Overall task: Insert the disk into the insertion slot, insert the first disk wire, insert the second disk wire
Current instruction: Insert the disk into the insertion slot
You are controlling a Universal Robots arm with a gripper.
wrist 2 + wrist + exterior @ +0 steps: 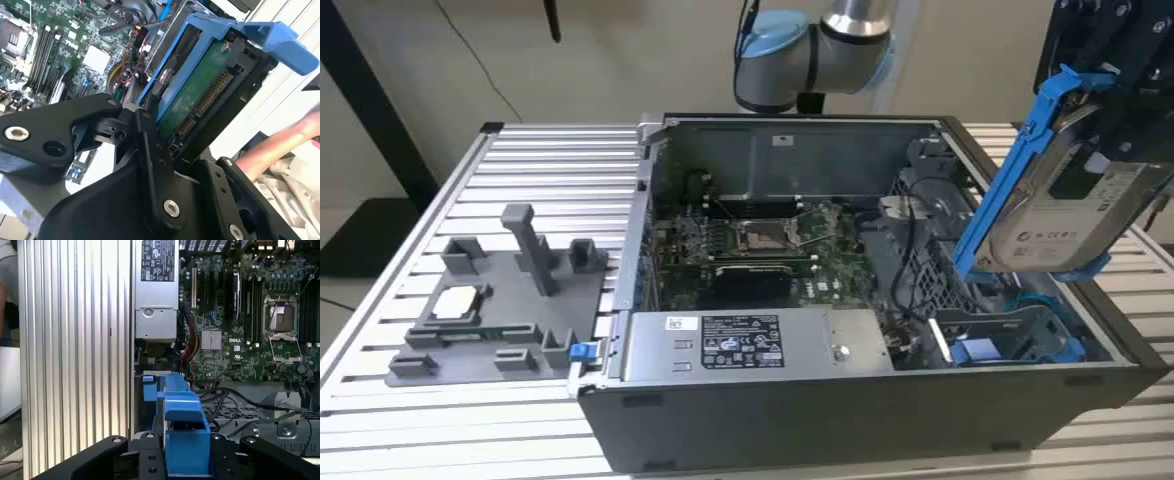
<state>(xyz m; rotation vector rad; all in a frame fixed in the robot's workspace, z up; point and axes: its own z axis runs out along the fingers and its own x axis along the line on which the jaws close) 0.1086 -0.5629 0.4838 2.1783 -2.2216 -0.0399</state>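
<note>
Ribbed aluminium desk carries an open grey computer case. Over the case's near corner on the exterior view's right, the black end effector clamps the silver-grey, blue-framed disk. The disk's long axis is steeply tilted, its lower end above the blue-edged perforated-metal insertion slot.

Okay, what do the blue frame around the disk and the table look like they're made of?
Frame around the disk: probably moulded plastic, uniformly bright blue, matte. Table: likely aluminium, silver ribbed slats with a dull sheen.
</note>
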